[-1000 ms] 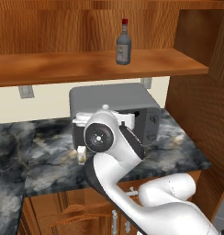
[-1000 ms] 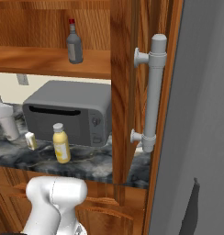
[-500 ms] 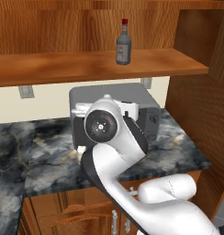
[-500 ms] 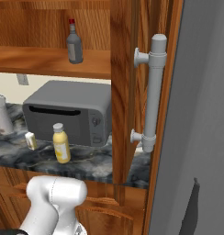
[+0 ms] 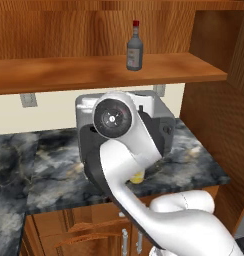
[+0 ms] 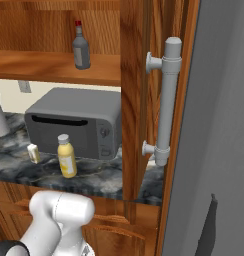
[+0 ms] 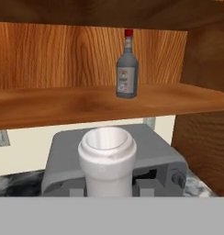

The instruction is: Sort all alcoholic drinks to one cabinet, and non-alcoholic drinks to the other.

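A: Hand view, what has the gripper [image 7: 109, 189] got?

B: Its jaws are pinched on the slim white bottle [image 7: 107, 160], gripped low on the neck so the mouth stands upright, in front of the microwave [image 7: 166, 158] and about level with its top.

A: Why hold it there?

B: My guess is it's headed for the long shelf board [image 7: 49, 108] above the microwave. The tall dark grey bottle [image 7: 126, 69] already stands there, directly above the microwave, and both are alcoholic.

A: And the soft drinks?

B: The yellow juice bottle [image 6: 67, 156] and the small carton [image 6: 33, 153] stand on the countertop [image 6: 104, 177] just in front of the microwave, carton beside the juice. They look untouched, presumably left for the other cabinet.

A: Any risk?

B: Clearing the shelf edge above the microwave.
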### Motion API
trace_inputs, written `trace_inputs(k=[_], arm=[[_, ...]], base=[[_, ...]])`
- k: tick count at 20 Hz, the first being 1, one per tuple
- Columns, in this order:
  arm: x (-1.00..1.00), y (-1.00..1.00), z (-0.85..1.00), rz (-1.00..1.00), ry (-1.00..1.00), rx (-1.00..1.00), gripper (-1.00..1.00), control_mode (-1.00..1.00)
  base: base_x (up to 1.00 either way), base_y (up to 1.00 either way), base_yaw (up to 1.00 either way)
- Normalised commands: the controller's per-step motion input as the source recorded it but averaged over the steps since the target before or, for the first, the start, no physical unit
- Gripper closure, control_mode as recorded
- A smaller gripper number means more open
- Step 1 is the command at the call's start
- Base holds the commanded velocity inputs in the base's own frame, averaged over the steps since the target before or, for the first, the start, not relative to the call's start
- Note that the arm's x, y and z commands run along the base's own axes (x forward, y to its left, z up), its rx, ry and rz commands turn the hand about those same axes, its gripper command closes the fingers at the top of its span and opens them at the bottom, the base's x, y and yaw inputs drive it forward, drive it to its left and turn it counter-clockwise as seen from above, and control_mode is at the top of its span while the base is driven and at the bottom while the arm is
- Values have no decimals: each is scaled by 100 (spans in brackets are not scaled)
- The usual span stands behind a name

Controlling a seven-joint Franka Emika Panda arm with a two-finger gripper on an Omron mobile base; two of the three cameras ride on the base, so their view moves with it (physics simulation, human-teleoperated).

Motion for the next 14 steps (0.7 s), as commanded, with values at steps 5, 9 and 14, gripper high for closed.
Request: trace_inputs(k=[5, 9, 14], arm=[[-9, 0, 35, 0, 0, 0, 100, -100], [-7, 0, 32, 0, 0, 0, 100, -100], [-5, 0, 32, 0, -1, 0, 100, -100]], base=[[0, 0, 0], [0, 0, 0], [0, 0, 0]])
